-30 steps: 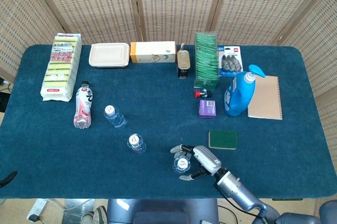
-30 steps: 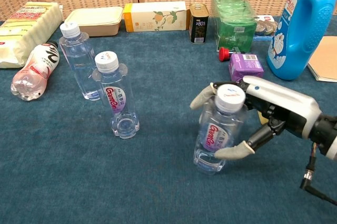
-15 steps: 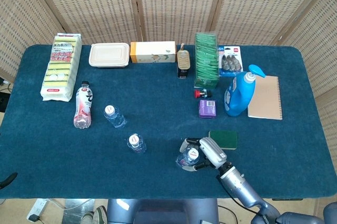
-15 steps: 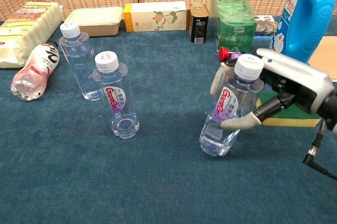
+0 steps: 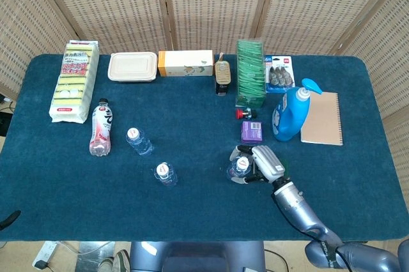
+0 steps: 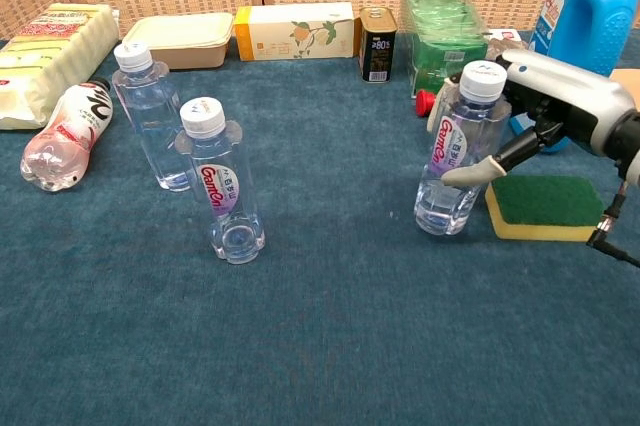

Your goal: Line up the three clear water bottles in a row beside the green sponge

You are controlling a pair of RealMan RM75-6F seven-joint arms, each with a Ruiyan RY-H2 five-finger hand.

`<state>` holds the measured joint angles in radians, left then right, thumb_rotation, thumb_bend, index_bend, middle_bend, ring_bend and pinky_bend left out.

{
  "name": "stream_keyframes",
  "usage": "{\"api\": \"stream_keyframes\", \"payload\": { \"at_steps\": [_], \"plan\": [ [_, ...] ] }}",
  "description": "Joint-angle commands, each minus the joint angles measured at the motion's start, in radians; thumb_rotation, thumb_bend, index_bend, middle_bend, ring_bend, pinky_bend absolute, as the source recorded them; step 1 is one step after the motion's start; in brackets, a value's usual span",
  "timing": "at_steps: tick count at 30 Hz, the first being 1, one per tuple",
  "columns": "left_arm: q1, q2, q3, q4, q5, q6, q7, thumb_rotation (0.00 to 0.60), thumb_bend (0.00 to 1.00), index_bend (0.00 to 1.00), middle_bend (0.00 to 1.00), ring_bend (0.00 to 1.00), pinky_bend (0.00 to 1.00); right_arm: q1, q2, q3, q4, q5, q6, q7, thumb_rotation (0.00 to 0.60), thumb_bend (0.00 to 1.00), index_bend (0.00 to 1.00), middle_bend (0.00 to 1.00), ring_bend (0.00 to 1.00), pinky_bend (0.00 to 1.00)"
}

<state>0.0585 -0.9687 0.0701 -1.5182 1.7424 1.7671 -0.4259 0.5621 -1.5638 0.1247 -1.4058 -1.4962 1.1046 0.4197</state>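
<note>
Clear bottle (image 6: 455,166) gripped by right hand (image 6: 545,111) hovers just beside green sponge (image 6: 545,208), still being carried; two bottles (image 6: 222,186) (image 6: 150,126) remain.

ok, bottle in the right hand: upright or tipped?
Nearly upright. In the chest view the clear water bottle leans slightly, its base just above the cloth beside the green sponge, with the right hand gripping it.

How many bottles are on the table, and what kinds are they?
Clear water bottles: 3 (one held by the robot hand at, two standing free at and)
Pink drink bottle, lying down: 1
Blue detergent bottle: 1
Total: 5
</note>
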Motion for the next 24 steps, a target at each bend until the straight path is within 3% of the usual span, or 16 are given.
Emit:
{"api": "stream_keyframes", "payload": {
  "at_steps": [1,24],
  "plan": [
    [0.000,0.001,0.000,0.001,-0.001,0.001,-0.002,0.600,0.16,0.00,0.00,0.00,0.05,0.002,0.004,0.000,0.009,0.006,-0.005,-0.003,0.600,0.17,0.49,0.59,0.53,0.59],
    [0.005,0.001,0.000,0.006,-0.002,0.011,-0.013,0.600,0.16,0.00,0.00,0.00,0.05,0.005,0.008,-0.006,0.074,0.026,-0.012,-0.060,0.600,0.18,0.49,0.58,0.51,0.58]
  ]
}}
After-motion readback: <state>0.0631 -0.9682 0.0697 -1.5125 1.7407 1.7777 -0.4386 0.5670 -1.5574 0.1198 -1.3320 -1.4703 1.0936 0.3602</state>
